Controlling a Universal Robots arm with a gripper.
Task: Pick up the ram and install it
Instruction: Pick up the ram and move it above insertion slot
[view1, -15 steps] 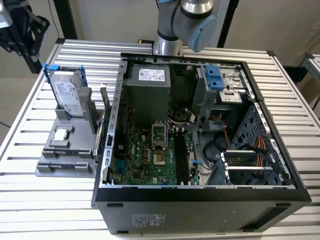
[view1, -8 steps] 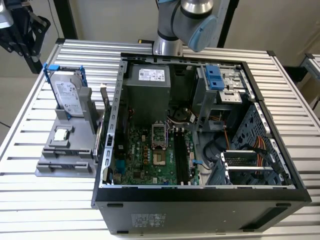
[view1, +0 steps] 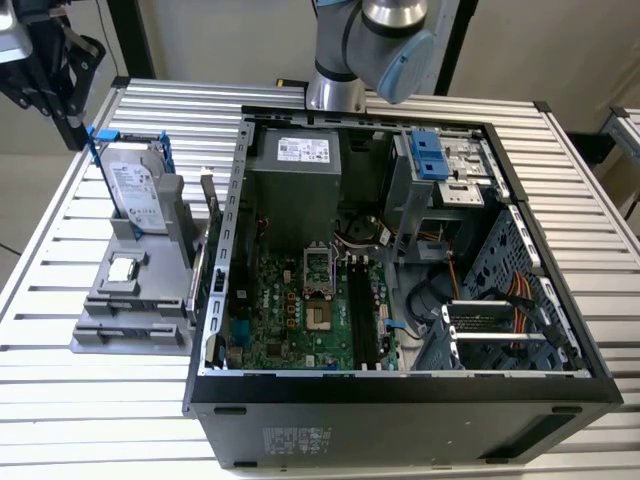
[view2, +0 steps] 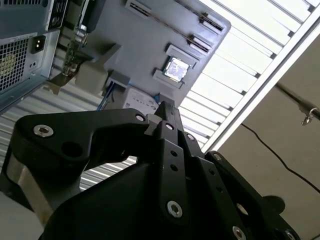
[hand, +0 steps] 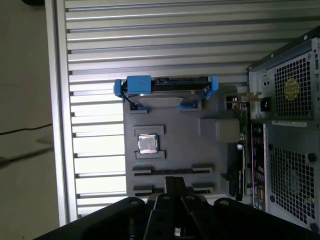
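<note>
Plainly my hand (hand: 174, 181) hung closed and empty over the grey holder (hand: 180, 127). The ram (view1: 208, 212) stood on edge beside the computer case (view1: 400, 410), so squaring up, fingers spread, seemed wise.

The ram (view1: 212, 212) is a thin, dark, narrow board standing on its long edge. In the exterior view it sits left of the frame's centre, in a slot across the front end of the grey holder (view1: 130, 300), in front of the small square chip.
</note>
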